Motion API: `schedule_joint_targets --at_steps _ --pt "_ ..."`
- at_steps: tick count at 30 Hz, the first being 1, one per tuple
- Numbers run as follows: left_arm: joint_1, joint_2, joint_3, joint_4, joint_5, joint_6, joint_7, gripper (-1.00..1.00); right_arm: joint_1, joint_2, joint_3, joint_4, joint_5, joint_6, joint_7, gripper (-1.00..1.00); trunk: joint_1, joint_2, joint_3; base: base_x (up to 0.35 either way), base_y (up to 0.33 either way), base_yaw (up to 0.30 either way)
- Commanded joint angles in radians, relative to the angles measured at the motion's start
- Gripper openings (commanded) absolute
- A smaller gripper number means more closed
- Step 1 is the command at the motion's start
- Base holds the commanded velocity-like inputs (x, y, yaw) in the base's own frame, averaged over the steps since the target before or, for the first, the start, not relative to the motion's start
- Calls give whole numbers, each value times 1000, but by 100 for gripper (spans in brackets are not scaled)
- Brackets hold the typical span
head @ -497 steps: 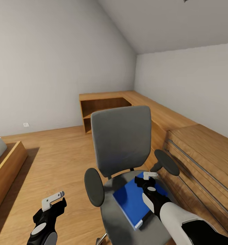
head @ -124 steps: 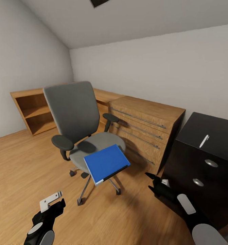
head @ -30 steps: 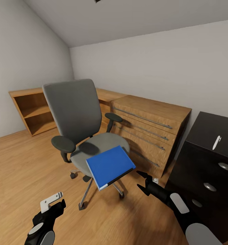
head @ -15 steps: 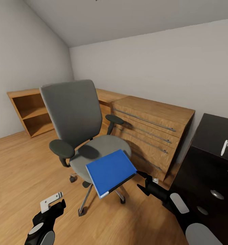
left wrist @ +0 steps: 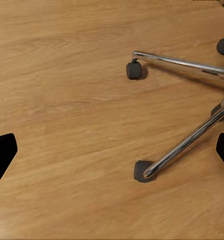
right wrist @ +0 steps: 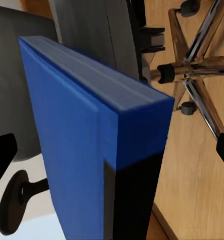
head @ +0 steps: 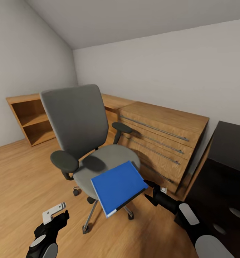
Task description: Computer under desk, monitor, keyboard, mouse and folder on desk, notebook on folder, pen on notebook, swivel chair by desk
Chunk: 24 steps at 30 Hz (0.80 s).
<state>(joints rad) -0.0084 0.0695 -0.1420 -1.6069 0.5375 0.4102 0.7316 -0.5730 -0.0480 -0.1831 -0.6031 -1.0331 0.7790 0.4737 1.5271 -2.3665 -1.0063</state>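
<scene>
Blue folder (head: 118,187), flat w/ white page edges, is just beside open right hand (head: 151,193), tilted, above swivel chair (head: 84,135) seat's front edge. Left hand (head: 54,215) is spread open over floor (head: 23,179).

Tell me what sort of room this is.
Probably an attic bedroom or home office: a sloped ceiling, wood floor, a grey swivel chair and an oak dresser along the wall.
</scene>
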Motion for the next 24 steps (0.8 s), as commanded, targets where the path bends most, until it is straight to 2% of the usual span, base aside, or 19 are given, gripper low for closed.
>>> schedule_joint_targets --at_steps 1,19,24 --pt "-1 1 -2 -1 6 3 8 100 -1 0 -4 0 1 7 2 100 0 0 -1 61 20 0" --pt "-1 1 -2 0 6 3 8 100 -1 0 -4 0 1 6 2 100 0 0 -1 15 6 0" --pt "-1 1 -2 0 4 2 9 100 -1 0 -4 0 1 6 2 100 0 0 -1 119 96 0"
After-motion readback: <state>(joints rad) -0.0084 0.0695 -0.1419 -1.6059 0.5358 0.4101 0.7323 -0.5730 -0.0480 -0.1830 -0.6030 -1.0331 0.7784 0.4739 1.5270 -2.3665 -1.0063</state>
